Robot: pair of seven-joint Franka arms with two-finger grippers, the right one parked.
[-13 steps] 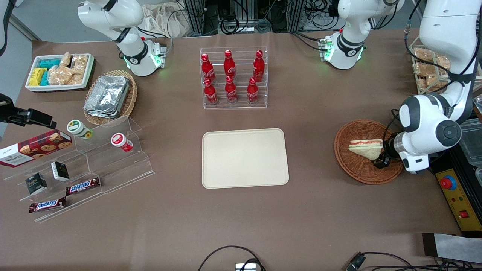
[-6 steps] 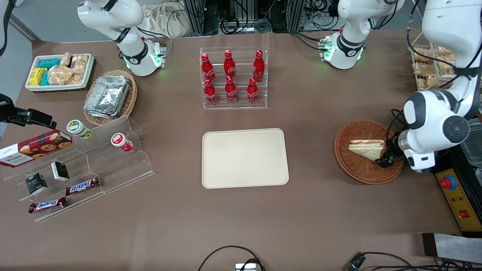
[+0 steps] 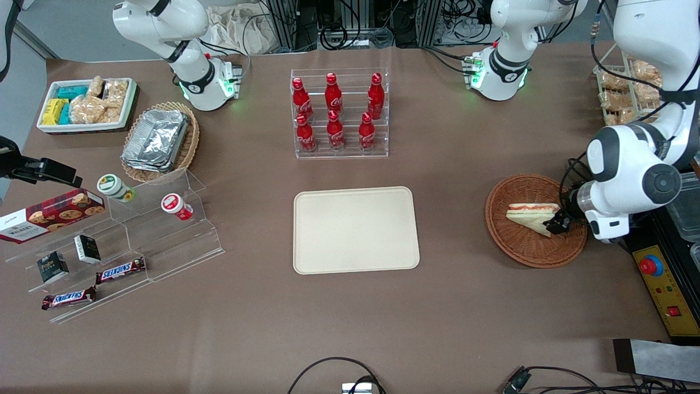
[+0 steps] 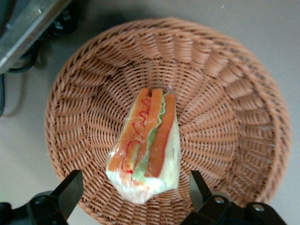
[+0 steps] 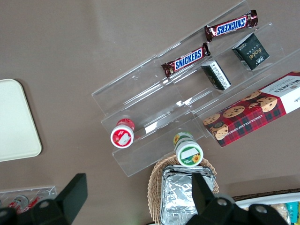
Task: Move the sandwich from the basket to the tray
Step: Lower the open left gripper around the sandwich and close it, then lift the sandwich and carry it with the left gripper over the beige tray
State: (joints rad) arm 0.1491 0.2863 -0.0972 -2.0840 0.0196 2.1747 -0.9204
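- Front view: the sandwich (image 3: 531,216) lies in the basket (image 3: 519,249), well apart from the bare tray (image 3: 355,230) on the worktop; the claw (image 3: 559,224) sits at the sandwich's end, hovering well above it.
- Left wrist view: claw (image 4: 133,199) spread wide, fingers (image 4: 70,190) straddling the sandwich (image 4: 146,146), nothing gripped yet.

My arm (image 3: 634,175) is glossy white with dark grey joint caps and black cables looped along it. My gripper (image 3: 559,224) has black fingers (image 4: 68,193), with what look like small screws near their bases.
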